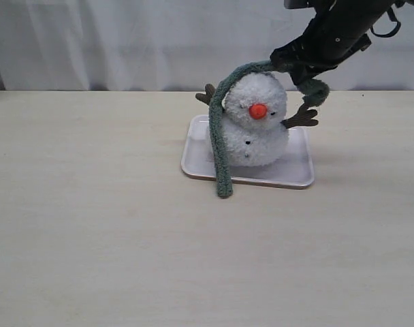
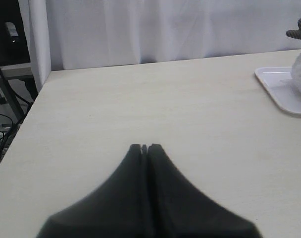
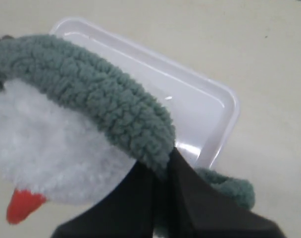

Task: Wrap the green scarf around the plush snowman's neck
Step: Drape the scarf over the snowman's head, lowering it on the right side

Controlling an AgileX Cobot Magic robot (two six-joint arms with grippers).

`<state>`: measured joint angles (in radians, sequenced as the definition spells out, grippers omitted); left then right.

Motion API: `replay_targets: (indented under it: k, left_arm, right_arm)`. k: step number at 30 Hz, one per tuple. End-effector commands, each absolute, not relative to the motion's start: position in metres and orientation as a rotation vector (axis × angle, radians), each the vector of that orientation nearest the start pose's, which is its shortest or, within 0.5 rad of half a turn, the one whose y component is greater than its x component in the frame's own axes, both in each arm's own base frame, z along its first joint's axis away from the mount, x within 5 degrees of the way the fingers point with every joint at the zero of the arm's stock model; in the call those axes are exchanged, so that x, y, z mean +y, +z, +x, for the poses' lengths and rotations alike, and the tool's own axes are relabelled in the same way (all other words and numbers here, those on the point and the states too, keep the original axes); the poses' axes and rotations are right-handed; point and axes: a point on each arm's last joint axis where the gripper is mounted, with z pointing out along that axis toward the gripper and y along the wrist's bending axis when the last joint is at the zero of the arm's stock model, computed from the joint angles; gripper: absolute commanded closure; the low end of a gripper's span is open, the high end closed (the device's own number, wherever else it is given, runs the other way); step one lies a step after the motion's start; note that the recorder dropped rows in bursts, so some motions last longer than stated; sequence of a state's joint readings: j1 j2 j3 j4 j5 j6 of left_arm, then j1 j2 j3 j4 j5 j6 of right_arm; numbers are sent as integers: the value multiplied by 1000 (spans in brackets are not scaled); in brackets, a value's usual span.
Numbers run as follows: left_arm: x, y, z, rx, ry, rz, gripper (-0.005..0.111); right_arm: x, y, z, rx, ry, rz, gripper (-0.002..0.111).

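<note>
Exterior view: right gripper is clamped on the green scarf draped over the plush snowman on a white tray. Left gripper is pinched closed, empty.

Looks like a robot lab or test cell. Bare pale wood-look table, plain white curtain hanging right behind the table, black robot arm reaching in over the table's far edge. Just off the table's corner there's dark equipment on a stand, with loose cables trailing down beside it. A white tray sits on the table.
</note>
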<state>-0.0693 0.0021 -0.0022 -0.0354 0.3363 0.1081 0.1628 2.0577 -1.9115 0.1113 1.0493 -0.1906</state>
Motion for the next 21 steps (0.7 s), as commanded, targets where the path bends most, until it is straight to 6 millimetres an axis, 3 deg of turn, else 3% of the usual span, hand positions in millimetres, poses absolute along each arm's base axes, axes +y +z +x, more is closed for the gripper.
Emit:
replay_targets:
  k: [1, 21]
  left_arm:
    - [-5, 184, 54, 1803, -11, 128, 107]
    - [-5, 184, 54, 1801, -11, 128, 107]
  right_arm:
    - [79, 278, 442, 2749, 150, -446, 104]
    - [92, 278, 436, 2776, 369, -473, 104]
